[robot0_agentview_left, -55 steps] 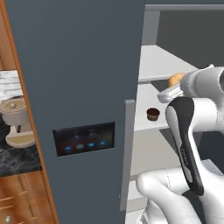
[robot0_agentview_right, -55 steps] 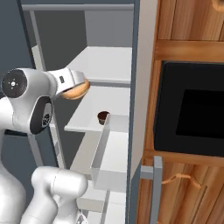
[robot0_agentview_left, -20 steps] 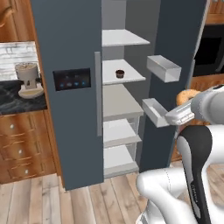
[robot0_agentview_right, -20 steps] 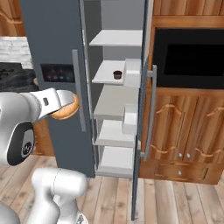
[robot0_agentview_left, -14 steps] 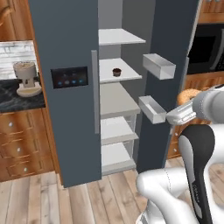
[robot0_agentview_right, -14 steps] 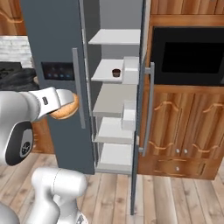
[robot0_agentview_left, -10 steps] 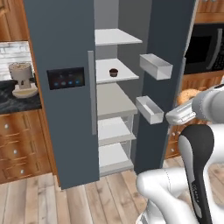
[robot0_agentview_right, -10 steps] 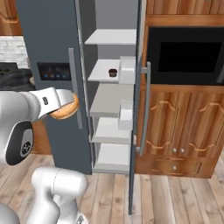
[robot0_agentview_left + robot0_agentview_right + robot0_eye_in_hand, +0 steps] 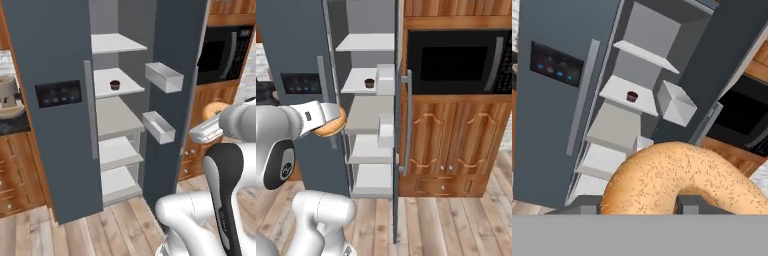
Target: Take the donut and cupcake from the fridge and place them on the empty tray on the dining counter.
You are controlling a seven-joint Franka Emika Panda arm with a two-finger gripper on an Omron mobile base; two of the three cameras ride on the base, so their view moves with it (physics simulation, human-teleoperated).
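At the far left of the left base view, a pale coffee machine [image 9: 7,93] is seen on a dark worktop [image 9: 11,122], with wooden drawers [image 9: 12,175] below it. Just to its right stands the fridge [image 9: 47,60], its left door shut and fitted with a black panel with blue lights [image 9: 58,93] and a long grey handle [image 9: 91,110]. The right door [image 9: 175,55] is swung open toward the camera, and two white door bins [image 9: 164,77] are carried on its inner face. Between the doors, white shelves [image 9: 118,82] are exposed, and the cupcake [image 9: 115,85] is set upright on the second shelf from the top, near its middle (well apart from the arm). Further right, past the open door, a black microwave [image 9: 220,52] is built into a wooden cabinet [image 9: 446,145].

The gripper [image 9: 331,121] is held out in front of the fridge, away from the shelves, and is clenched on the donut [image 9: 328,128]. In the hand view the donut [image 9: 679,177], golden and speckled, is seen pinched between the dark fingertips [image 9: 690,204], with the cupcake [image 9: 632,96] visible beyond it on its shelf. In the left base view the donut [image 9: 215,109] is partly hidden behind the white wrist at the right.
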